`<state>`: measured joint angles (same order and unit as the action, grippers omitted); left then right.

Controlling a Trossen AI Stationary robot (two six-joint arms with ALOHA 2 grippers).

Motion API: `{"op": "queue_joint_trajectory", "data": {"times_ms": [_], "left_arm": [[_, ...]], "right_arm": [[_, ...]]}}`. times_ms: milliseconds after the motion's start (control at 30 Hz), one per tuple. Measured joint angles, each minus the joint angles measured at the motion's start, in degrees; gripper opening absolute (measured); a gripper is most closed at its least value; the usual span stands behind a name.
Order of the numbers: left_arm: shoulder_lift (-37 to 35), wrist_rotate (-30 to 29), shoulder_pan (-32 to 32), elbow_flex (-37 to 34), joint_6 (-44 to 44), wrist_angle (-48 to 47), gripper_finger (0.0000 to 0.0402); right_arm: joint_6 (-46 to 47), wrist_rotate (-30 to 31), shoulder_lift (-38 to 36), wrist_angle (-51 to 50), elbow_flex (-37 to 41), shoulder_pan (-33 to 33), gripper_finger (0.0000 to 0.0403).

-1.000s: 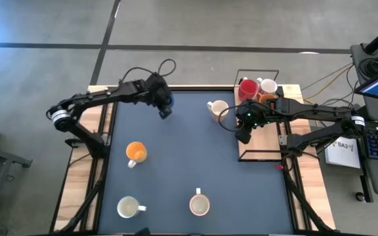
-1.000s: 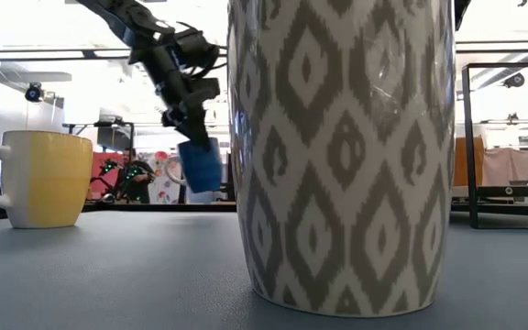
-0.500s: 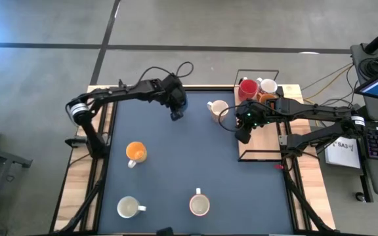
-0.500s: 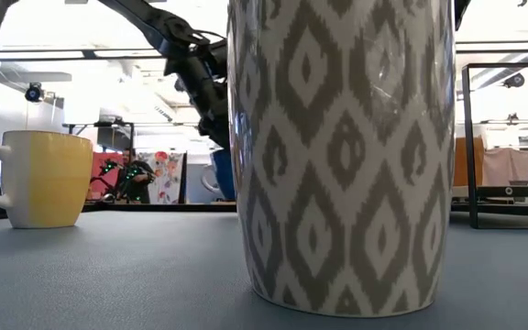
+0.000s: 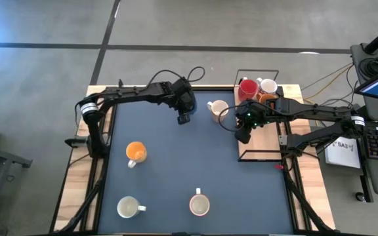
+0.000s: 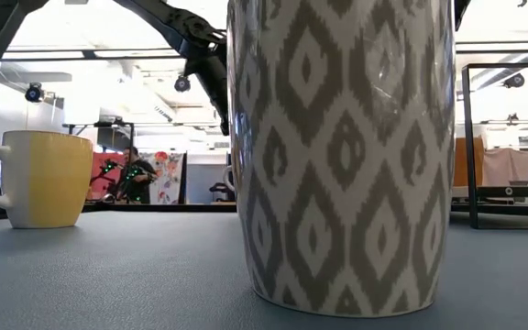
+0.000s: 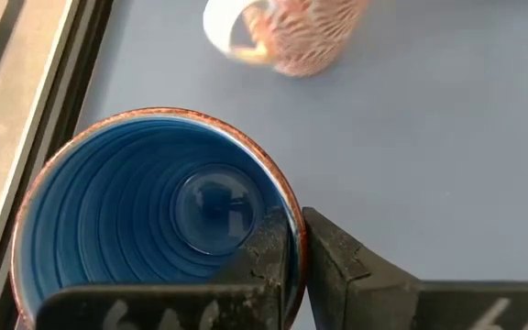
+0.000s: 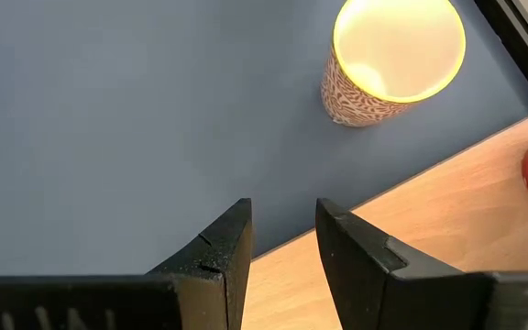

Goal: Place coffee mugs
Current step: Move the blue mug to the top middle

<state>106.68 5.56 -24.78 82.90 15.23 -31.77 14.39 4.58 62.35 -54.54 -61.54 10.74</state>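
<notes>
The counter [image 5: 195,157] carries an orange mug [image 5: 135,152] and two cream mugs [image 5: 128,208] toward its near edge. The left gripper [image 5: 184,118], above the far side, has its fingers [image 7: 273,261] clamped on the blue mug's [image 7: 145,220] rim, beside a patterned mug [image 5: 218,109]. The right gripper [image 5: 242,136] hangs at the counter's right edge, fingers [image 8: 223,252] parted and holding nothing.

On the worktop [image 5: 195,151], one mug [image 5: 136,153] stands toward the left, and two more sit along the near edge: one [image 5: 129,208] at the left, one [image 5: 199,205] near the middle. A fourth mug [image 5: 218,109] stands at the far side, just beside a wire rack [image 5: 258,157] on the right edge, where several mugs [image 5: 256,88] crowd the far end. The left claw [image 5: 184,118] hangs over the far middle, pinching the rim of a mug [image 7: 154,220], left of the fourth mug. The right claw [image 5: 241,136] hovers at the rack's inner edge.
</notes>
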Motion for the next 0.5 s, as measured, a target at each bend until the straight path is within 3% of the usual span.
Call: {"op": "queue_joint_trajectory", "data": {"times_ms": [500], "left_arm": [[6.0, 0.1, 2.1, 5.5, 1.5, 1.2, 0.0009]], "right_arm": [[0.0, 0.0, 0.0, 0.0, 0.0, 0.0, 0.0112]]}}
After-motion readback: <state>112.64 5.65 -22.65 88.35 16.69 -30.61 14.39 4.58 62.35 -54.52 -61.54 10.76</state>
